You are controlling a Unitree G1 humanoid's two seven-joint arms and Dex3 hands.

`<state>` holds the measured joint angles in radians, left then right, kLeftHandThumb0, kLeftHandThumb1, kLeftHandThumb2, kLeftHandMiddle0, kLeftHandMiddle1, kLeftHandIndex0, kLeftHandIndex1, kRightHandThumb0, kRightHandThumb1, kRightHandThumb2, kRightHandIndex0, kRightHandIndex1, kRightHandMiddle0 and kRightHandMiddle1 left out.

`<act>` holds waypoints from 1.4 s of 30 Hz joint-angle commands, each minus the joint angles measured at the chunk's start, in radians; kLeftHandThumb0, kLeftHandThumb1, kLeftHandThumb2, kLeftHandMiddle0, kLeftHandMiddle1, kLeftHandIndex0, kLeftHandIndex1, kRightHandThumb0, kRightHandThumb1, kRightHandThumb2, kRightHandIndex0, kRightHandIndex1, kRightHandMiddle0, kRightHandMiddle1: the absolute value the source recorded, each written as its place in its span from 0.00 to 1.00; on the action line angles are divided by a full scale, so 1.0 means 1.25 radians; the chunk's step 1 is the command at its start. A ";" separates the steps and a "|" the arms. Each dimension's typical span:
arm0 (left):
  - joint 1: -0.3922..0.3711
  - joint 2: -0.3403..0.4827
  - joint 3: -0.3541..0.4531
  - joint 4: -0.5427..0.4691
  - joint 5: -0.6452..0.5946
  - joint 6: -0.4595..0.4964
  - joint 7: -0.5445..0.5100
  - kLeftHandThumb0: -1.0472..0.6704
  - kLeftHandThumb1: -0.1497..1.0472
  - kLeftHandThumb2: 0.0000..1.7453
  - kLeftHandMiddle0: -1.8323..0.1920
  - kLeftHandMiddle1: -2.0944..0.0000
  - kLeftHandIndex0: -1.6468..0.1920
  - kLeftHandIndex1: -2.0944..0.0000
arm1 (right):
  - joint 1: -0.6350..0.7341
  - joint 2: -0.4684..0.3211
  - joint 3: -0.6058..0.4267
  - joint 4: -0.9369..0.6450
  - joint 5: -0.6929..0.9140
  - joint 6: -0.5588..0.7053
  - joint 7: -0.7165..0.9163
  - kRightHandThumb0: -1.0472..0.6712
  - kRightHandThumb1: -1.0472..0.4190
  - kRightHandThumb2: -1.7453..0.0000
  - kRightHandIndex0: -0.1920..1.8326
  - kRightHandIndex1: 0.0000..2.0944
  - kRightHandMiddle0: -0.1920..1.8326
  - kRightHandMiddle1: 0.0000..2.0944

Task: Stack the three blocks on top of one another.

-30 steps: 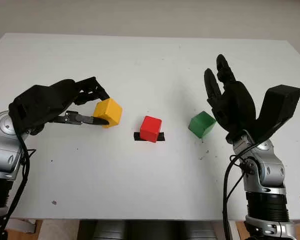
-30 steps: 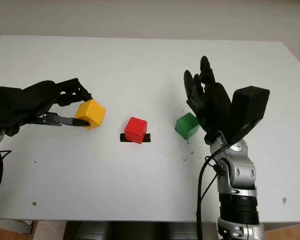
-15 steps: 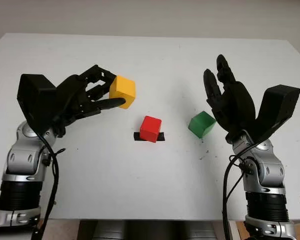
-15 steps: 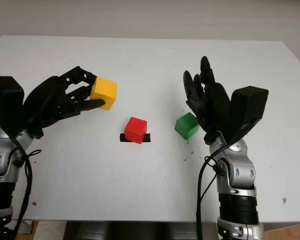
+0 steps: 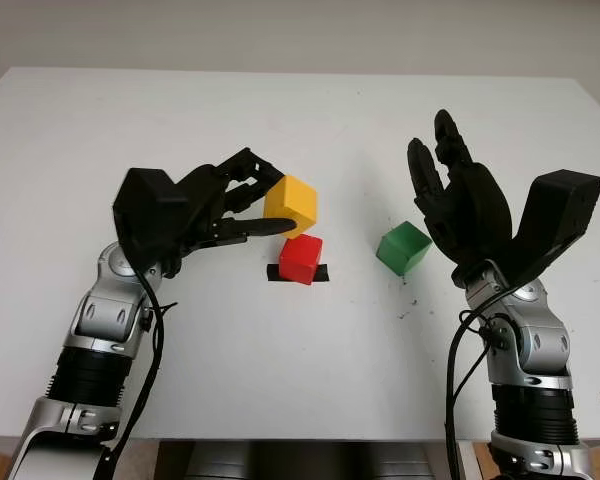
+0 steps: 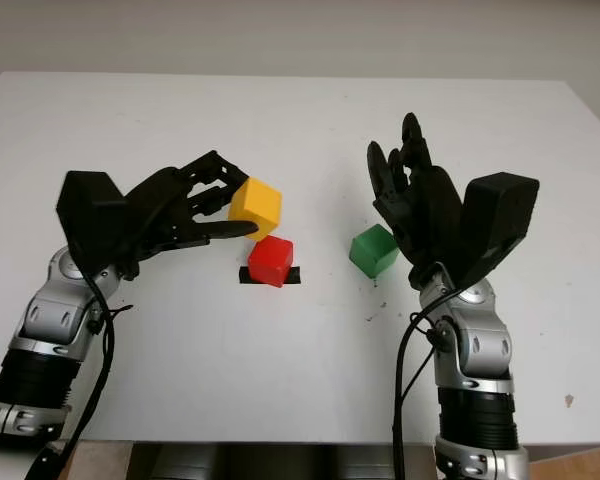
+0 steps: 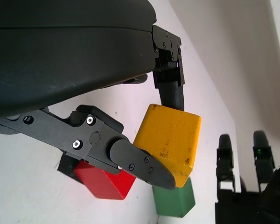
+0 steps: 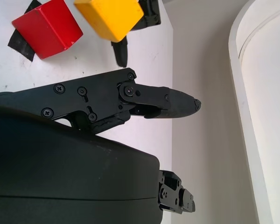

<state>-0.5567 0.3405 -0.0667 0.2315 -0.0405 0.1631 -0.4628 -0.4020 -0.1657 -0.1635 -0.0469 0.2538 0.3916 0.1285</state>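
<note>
Your left hand (image 5: 242,205) has its fingers (image 7: 140,162) clamped on the yellow block (image 5: 289,205), which hangs in the air just above and a little behind the red block (image 5: 301,258); the two look close but I cannot tell whether they touch. The yellow block sits tilted in the grasp, one corner lower than the rest, so level your wrist before you bring it down, or it is likely to land on an edge and rock off. Square its faces to the red block, which stands on a strip of black tape (image 5: 321,273) on the white bench (image 5: 280,120) and is itself turned slightly. Lower slowly, let the bottom face seat fully, then ease the fingers away without dragging sideways, since the red block is loose and would probably slide. Further right, the green block (image 5: 403,248) waits on the bench, just beside your open right hand (image 5: 458,200), which is raised above the surface; keep it clear of the stack for now.
</note>
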 commanded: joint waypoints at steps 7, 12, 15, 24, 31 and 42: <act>-0.027 -0.002 -0.038 -0.013 0.035 0.032 -0.022 0.34 0.94 0.03 0.77 0.97 0.70 0.19 | 0.004 -0.001 -0.003 -0.022 0.005 -0.001 0.001 0.33 0.00 0.74 0.00 0.00 0.00 0.00; -0.031 0.002 -0.053 -0.019 0.057 0.038 -0.023 0.35 0.94 0.03 0.78 0.97 0.70 0.19 | 0.002 -0.001 -0.004 -0.020 0.007 0.002 0.002 0.33 0.00 0.74 0.00 0.00 0.00 0.00; -0.033 0.004 -0.057 -0.018 0.069 0.034 -0.025 0.36 0.94 0.03 0.78 0.97 0.71 0.18 | 0.001 -0.003 -0.003 -0.020 0.007 0.002 0.003 0.33 0.00 0.74 0.00 0.00 0.00 0.00; -0.030 0.009 -0.050 -0.037 0.081 0.060 -0.024 0.36 0.94 0.03 0.80 0.97 0.74 0.15 | -0.002 -0.001 -0.002 -0.015 0.006 0.001 0.003 0.33 0.00 0.74 0.00 0.00 0.00 0.00; -0.039 0.009 -0.018 -0.025 0.049 0.034 -0.022 0.38 0.96 0.03 0.81 0.98 0.77 0.14 | -0.004 -0.003 0.000 -0.012 0.003 -0.002 0.005 0.32 0.00 0.74 0.00 0.00 0.00 0.00; -0.100 0.059 -0.027 -0.029 0.071 0.024 -0.052 0.39 0.98 0.03 0.83 0.99 0.81 0.13 | -0.004 -0.001 0.006 -0.011 -0.008 -0.004 0.006 0.32 0.00 0.74 0.00 0.00 0.00 0.00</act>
<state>-0.6478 0.3966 -0.0998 0.2058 0.0434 0.2026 -0.5165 -0.3983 -0.1659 -0.1592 -0.0491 0.2427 0.3913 0.1356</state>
